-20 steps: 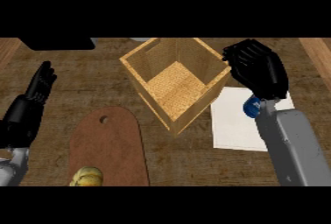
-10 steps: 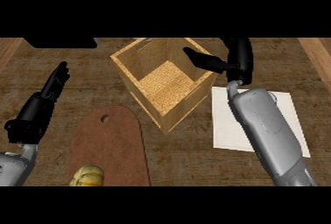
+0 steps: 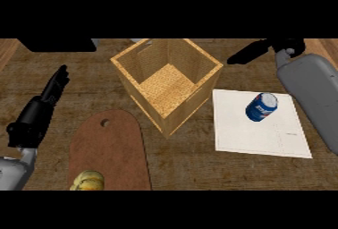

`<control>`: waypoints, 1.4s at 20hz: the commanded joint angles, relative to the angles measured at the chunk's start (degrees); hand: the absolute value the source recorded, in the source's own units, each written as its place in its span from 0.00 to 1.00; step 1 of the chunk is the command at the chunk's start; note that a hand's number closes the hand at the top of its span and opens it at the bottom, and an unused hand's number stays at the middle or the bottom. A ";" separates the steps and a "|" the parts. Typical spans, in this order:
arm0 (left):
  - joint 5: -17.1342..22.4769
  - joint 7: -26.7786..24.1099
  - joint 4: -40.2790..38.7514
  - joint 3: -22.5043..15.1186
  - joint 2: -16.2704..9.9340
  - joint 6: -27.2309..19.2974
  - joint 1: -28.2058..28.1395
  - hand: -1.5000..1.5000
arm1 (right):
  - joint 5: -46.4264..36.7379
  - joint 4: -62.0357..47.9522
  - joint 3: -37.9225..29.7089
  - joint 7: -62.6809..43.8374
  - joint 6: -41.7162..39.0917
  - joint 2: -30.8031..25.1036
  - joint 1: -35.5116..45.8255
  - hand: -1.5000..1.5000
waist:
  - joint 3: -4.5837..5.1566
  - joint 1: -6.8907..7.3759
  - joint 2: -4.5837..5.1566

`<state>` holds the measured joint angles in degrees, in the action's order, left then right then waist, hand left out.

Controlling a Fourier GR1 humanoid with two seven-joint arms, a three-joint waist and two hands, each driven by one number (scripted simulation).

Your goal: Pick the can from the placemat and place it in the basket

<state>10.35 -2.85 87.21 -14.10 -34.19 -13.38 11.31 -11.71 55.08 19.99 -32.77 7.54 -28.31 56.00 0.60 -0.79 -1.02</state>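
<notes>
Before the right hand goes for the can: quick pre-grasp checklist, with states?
1. Can on placemat: ok, standing upright near the top.
2. Right hand free: ok, nothing held, fingers extended.
3. Right hand over can: not ok, it sits above it in the view, fingers toward the basket.
4. Basket open and unobstructed: ok.
5. Left hand clear: ok, open at left edge.
6. Can upright: ok.

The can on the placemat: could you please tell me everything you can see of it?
The can is blue with a white and red label and a pale silvery top end. It stands upright, top end pointing up and to the right in the head view, in the upper part of the white placemat, to the right of the wicker basket. Only the placemat touches it; the right hand is above it, apart from it.
</notes>
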 commanded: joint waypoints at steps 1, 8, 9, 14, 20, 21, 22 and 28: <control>0.29 0.26 0.58 -0.06 0.35 0.37 0.24 0.50 | 2.35 -1.32 4.15 -8.62 -20.63 -4.94 5.92 0.00 | -0.16 0.66 0.06; -0.41 0.24 0.94 0.29 1.10 0.57 -0.38 0.50 | 13.95 -0.64 0.03 -18.70 -44.72 -9.30 10.91 0.00 | -0.52 0.33 0.49; 0.35 -1.13 -2.28 2.33 -0.10 2.64 2.33 0.50 | 14.06 -1.89 0.32 -17.78 -46.42 -9.45 9.83 0.00 | -0.52 0.11 0.87; -0.65 -1.84 -3.25 2.36 2.63 2.83 1.74 0.50 | 14.02 -2.65 -0.73 -20.39 -47.39 -9.13 7.36 0.00 | -0.56 0.52 1.01; -2.39 1.34 1.34 4.36 1.40 3.56 0.30 0.50 | 11.17 0.44 -1.48 -16.43 -46.38 -9.65 1.30 0.00 | -0.60 0.88 0.92; -2.55 1.95 1.82 3.70 2.23 4.27 0.47 0.50 | 10.06 -4.51 -2.07 -16.12 -47.99 -8.21 5.59 0.00 | -0.59 1.50 1.11; -3.28 3.91 4.27 3.37 2.95 2.71 0.36 0.50 | 11.10 0.76 -1.84 -16.91 -48.61 -9.45 1.10 0.00 | -0.60 0.85 0.85; -4.19 -1.43 0.80 5.01 3.87 4.53 -1.73 0.50 | 8.67 -1.29 -0.09 -16.19 -50.80 -7.33 -2.75 0.00 | -0.58 1.02 0.98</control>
<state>6.79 -2.68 88.17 -9.85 -30.62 -9.63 11.25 -2.21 53.91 19.40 -46.77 -40.13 -36.24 55.96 0.02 0.18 -0.05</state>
